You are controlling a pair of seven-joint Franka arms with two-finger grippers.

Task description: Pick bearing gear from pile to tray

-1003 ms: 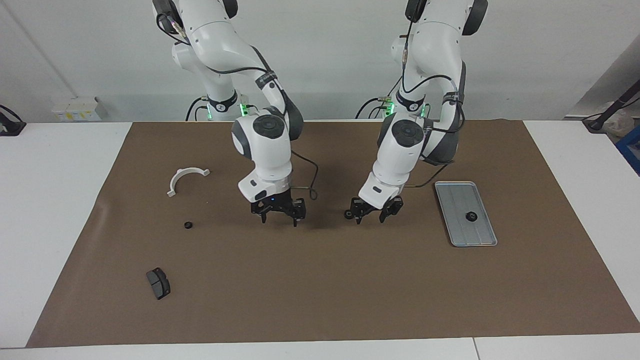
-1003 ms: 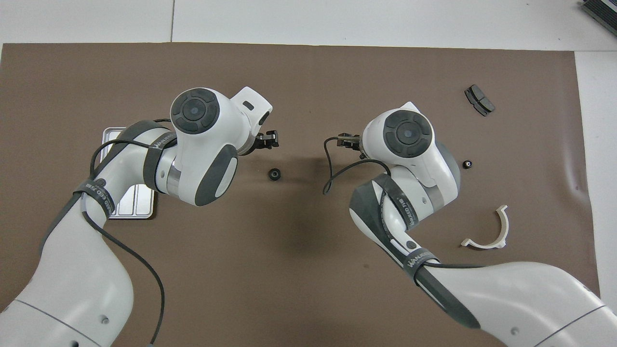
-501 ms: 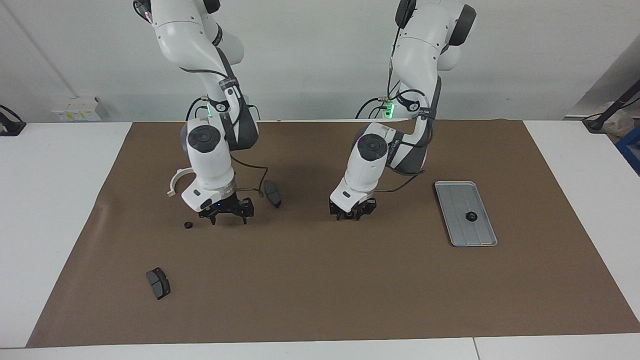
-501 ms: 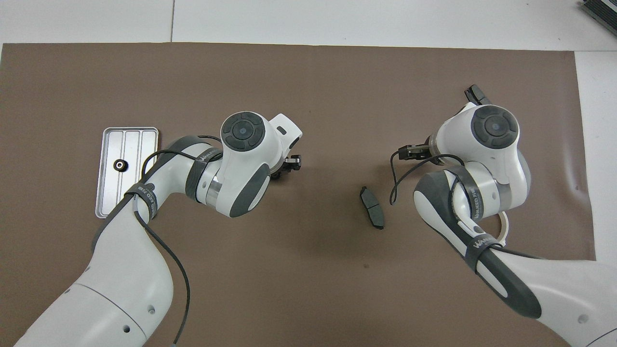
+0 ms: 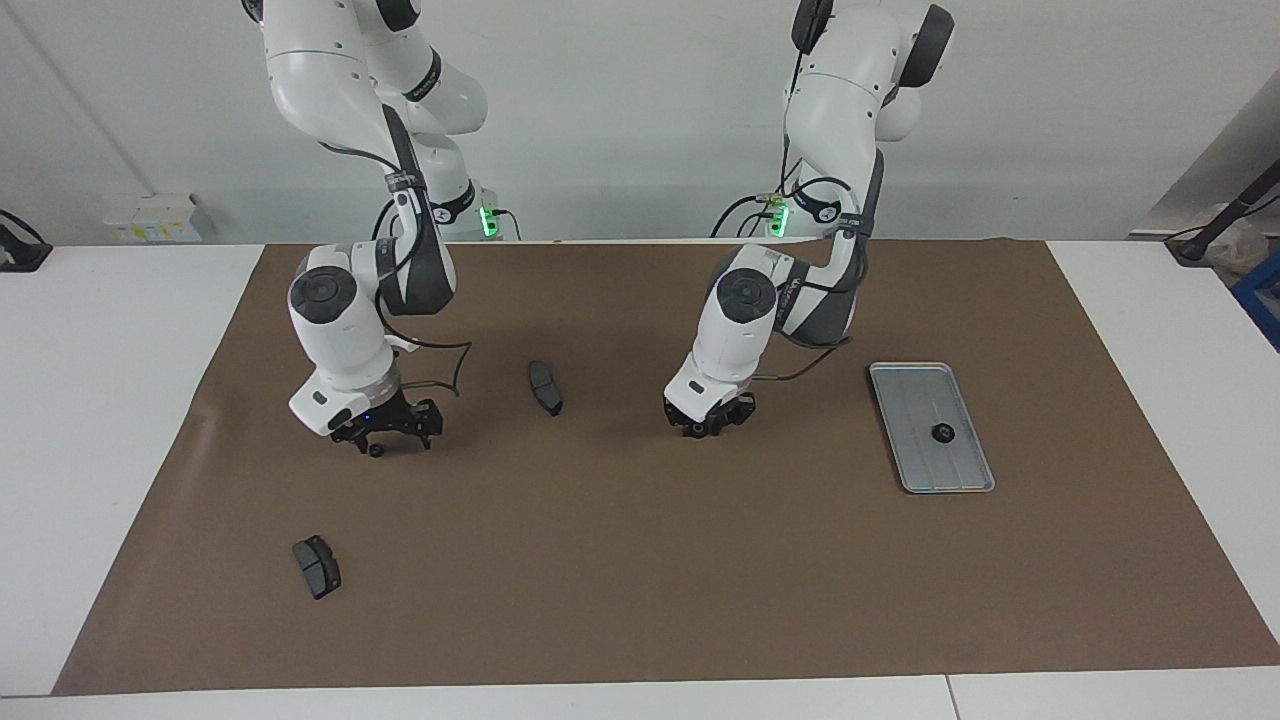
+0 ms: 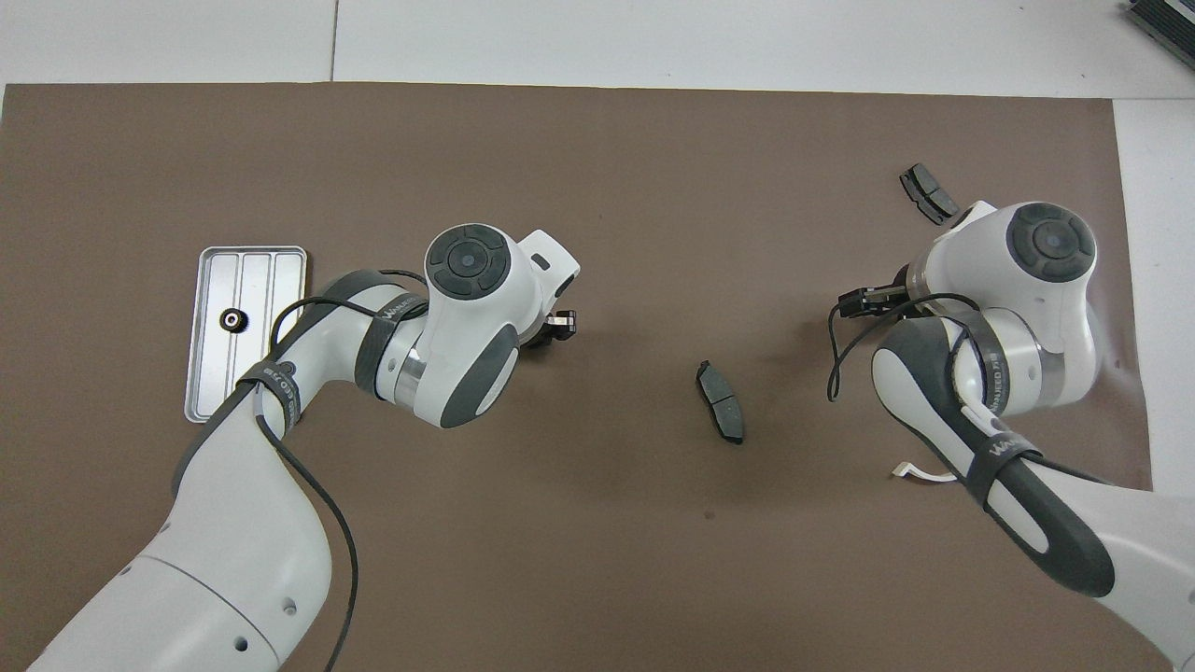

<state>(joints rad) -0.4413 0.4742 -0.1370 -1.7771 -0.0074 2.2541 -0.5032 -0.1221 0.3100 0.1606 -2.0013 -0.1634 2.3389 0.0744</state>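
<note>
My left gripper (image 5: 709,426) is down at the brown mat (image 5: 640,560), at the spot where a small black bearing gear lay; the gear is hidden under the hand in both views. My right gripper (image 5: 390,442) hangs open just over another black bearing gear (image 5: 376,450) toward the right arm's end of the table. The silver tray (image 5: 905,400) lies toward the left arm's end, with one bearing gear (image 5: 941,432) on it. In the overhead view the tray (image 6: 280,280) and its gear (image 6: 231,320) show beside the left arm.
One dark brake pad (image 5: 545,387) lies between the two grippers, and a second (image 5: 317,566) lies farther from the robots than the right gripper. Only a tip of the white bracket (image 6: 920,474) shows under the right arm.
The left gripper moved toward the middle, came down onto the gear and its fingers drew in. The right gripper travelled outward and lowered over the other gear, uncovering a brake pad.
</note>
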